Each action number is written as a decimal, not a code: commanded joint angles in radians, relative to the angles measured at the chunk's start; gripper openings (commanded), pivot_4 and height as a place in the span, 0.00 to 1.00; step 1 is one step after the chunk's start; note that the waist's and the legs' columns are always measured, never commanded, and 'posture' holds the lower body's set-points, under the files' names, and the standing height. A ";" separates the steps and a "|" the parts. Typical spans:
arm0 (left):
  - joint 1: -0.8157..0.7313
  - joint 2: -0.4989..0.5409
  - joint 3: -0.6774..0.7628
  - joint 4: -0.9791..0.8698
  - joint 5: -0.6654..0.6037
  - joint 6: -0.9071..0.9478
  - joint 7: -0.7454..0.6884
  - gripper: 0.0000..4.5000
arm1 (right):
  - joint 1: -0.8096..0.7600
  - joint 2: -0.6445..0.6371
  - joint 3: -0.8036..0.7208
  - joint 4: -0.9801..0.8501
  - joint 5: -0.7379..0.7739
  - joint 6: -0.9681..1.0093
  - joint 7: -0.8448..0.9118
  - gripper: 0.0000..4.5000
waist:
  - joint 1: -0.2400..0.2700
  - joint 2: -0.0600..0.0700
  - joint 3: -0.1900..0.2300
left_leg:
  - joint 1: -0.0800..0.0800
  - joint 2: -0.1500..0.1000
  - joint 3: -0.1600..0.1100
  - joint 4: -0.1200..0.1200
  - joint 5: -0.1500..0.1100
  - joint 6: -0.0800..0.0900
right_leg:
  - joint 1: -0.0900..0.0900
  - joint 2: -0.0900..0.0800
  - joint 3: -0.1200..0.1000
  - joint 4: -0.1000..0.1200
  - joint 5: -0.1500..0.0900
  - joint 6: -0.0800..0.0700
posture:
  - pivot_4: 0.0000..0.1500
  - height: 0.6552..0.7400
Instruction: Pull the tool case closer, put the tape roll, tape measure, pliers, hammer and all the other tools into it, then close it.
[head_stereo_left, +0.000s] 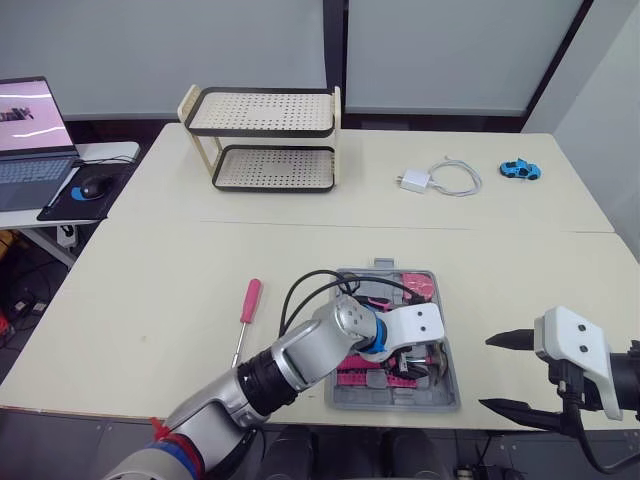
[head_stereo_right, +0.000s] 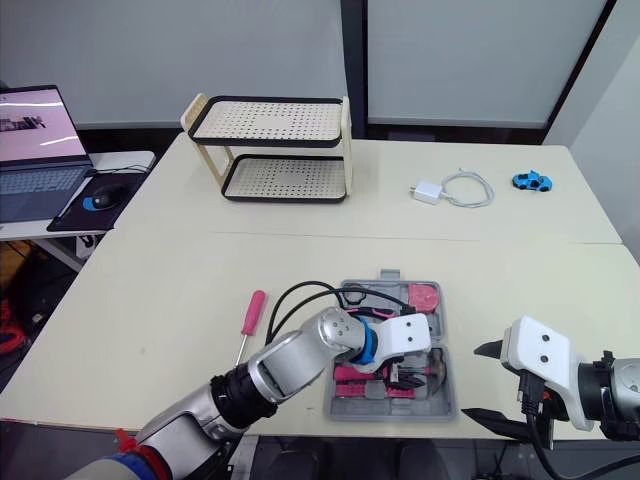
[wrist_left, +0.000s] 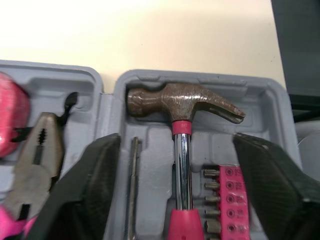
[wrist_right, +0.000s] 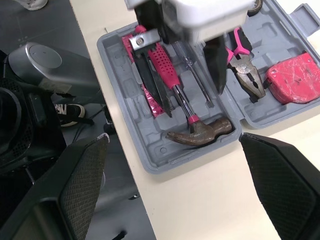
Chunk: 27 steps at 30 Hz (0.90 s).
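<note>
Hammer handle (wrist_left: 184, 222) partly out of frame

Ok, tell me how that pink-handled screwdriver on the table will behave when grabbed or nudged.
The screwdriver looks rigid, a thin metal shaft in a pink handle, so it should not flex. It lies flat on the smooth table, so a sideways nudge may roll it. Slim, so probably light.

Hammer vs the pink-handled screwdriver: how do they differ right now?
Place: the hammer lies in its slot in the tool case; the screwdriver lies on the bare table to the case's left.
Gripper: the left gripper has its open fingers either side of the hammer's shaft, not touching it; nothing is near the screwdriver.
Build: the hammer has a broad brown head; the screwdriver has a thin shaft.
Both have pink handles.
</note>
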<state>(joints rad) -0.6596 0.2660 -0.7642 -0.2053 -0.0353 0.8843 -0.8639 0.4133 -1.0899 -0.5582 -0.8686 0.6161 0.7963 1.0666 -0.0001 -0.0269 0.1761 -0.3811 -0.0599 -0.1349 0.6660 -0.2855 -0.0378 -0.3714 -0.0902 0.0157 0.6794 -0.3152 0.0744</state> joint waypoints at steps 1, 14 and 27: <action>-0.013 0.064 0.088 -0.096 -0.056 -0.032 -0.064 0.90 | -0.020 0.009 -0.029 -0.021 0.021 -0.005 -0.004 1.00 | -0.001 0.000 0.000 | 0.000 0.000 0.000 0.000 0.000 0.000 | 0.000 0.000 0.000 0.000 0.000 0.000 | 1.00 1.00; 0.081 0.159 0.126 0.107 -0.048 -0.573 -0.264 0.34 | -0.062 0.013 0.011 -0.010 0.031 -0.005 -0.037 1.00 | 0.001 0.001 0.000 | 0.000 0.000 0.000 0.000 0.000 0.000 | 0.001 0.000 0.000 -0.001 0.000 0.000 | 1.00 1.00; 0.086 0.107 0.081 0.312 0.082 -0.739 -0.283 0.00 | -0.064 0.012 0.011 -0.016 0.045 0.001 -0.052 1.00 | 0.000 0.001 0.000 | 0.001 0.000 0.000 0.000 -0.001 0.001 | 0.001 0.000 -0.001 0.000 0.000 0.000 | 1.00 1.00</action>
<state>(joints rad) -0.5725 0.3844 -0.6796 0.1041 0.0291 0.1682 -1.1468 0.3598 -1.0801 -0.5299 -0.8678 0.6503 0.7967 1.0205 -0.0002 -0.0263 0.1757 -0.3806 -0.0602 -0.1350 0.6660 -0.2862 -0.0367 -0.3708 -0.0904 0.0151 0.6792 -0.3152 0.0744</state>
